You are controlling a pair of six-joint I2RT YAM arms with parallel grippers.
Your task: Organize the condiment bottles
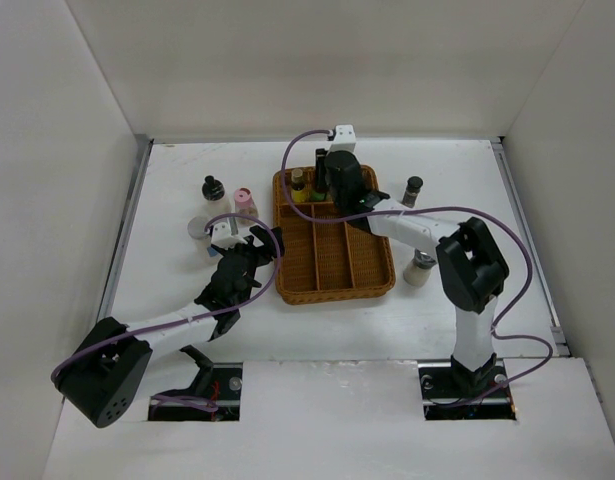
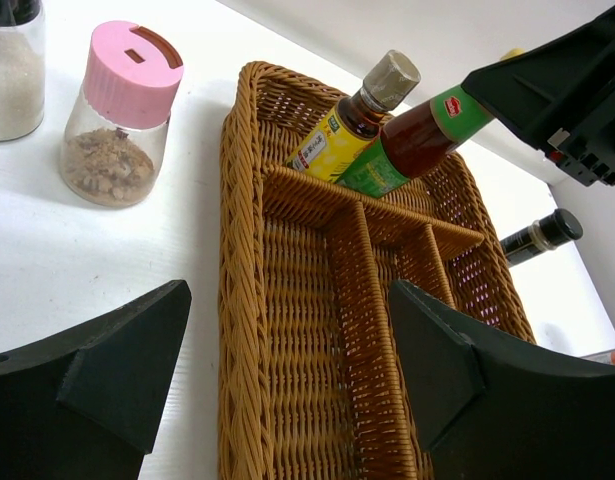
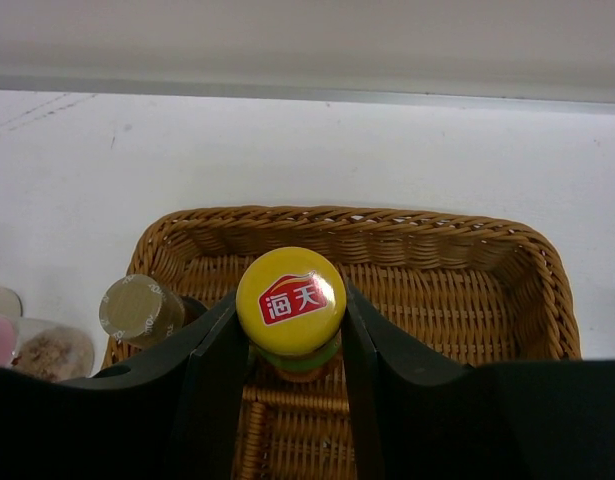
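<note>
In the right wrist view my right gripper (image 3: 292, 325) is shut on the neck of a yellow-capped bottle (image 3: 290, 298), which stands in the back compartment of the brown wicker tray (image 3: 457, 235). A gold-capped bottle (image 3: 142, 308) stands just left of it. From above, the right gripper (image 1: 337, 182) hangs over the tray's far end. My left gripper (image 1: 255, 245) is open at the tray's left rim with nothing between its fingers. A pink-capped jar (image 2: 122, 115), a black-capped bottle (image 1: 213, 188) and a silver-capped jar (image 1: 199, 230) stand on the table left of the tray.
The tray's three long front compartments (image 1: 337, 255) hold nothing. Right of the tray stand a dark-capped bottle (image 1: 413, 190) and a pale jar (image 1: 419, 268). White walls close in the table on the left, back and right.
</note>
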